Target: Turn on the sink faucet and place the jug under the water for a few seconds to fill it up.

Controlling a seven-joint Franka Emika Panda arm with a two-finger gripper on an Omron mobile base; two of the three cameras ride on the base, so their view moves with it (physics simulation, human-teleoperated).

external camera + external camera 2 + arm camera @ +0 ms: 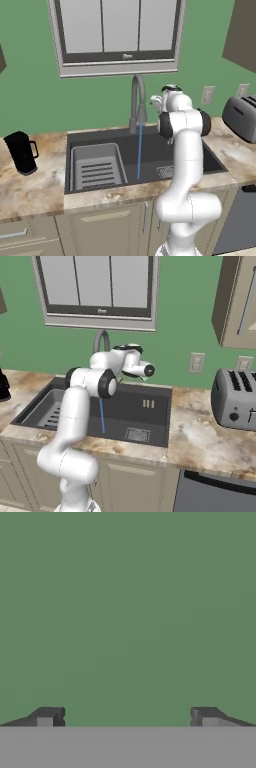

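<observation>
End effector (pixel 127 716): spread wide, empty | water (pixel 139 152): running into sink (pixel 200 150) | jug (pixel 21 152): on counter (pixel 30 187)

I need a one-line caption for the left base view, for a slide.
Water runs from the sink faucet into the sink; the jug stands on the counter at left.

Lighting: even, bright, diffuse; source unclear. Shadows: faint. Glare: none. Rendered frames soft, low-resolution, slightly blurred throughout; no visible edge distortion.
</observation>
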